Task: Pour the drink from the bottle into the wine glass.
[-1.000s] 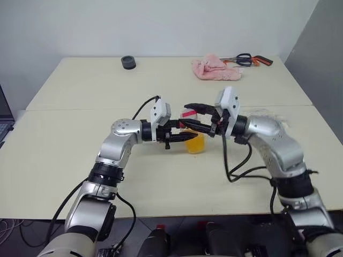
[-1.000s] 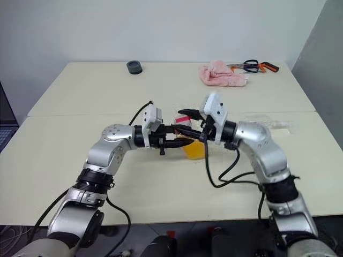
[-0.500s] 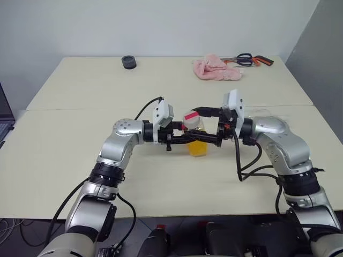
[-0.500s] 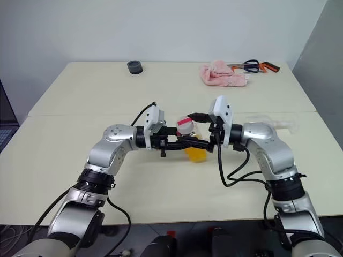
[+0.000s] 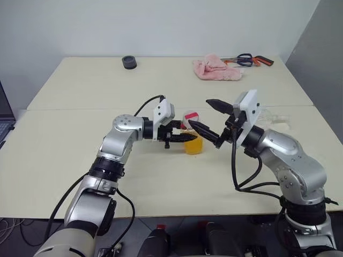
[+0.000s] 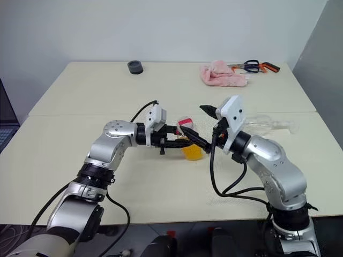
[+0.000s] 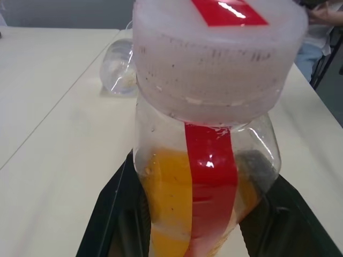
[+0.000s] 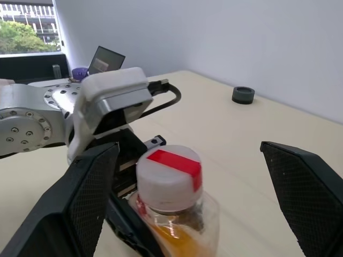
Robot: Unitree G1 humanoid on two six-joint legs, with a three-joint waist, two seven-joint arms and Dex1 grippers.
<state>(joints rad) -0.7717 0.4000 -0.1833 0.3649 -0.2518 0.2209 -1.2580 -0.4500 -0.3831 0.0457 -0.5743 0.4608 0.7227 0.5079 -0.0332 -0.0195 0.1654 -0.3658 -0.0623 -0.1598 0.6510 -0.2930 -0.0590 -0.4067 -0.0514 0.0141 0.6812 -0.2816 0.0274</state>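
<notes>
The wide cream-coloured table [image 5: 69, 155], made of two tops joined along a seam, fills the scene from near edge to far wall.

The left gripper [image 5: 185, 137] reaches in from the left, level and pointing right, with its two black fingers [image 7: 115, 214] clamped on the middle of the small clear plastic bottle with a red vertical stripe and a white-and-red cap [image 5: 191, 134]. The bottle stands upright near the middle of the table, just near of the seam, cap on.

The right gripper [image 5: 206, 118] sits just right of the bottle, its black fingers [image 8: 94, 198] spread wide with nothing between them. One fingertip is up beside the cap, the other lower down by the bottle's side, neither closed on it.

A crumpled pink cloth [image 5: 216, 69] lies at the far right of the table. Just right of it, near the far right corner, rest scissors with black and orange handles [image 5: 251, 60].

The clear colourless stemmed wine glass [image 6: 268, 124] lies on its side to the right, behind the right arm, well apart from the bottle.

The translucent orange-yellow drink [image 7: 171, 214] fills roughly the lower half of the bottle.

A small dark round ring-shaped object [image 5: 128, 62] sits at the far edge, left of centre.
</notes>
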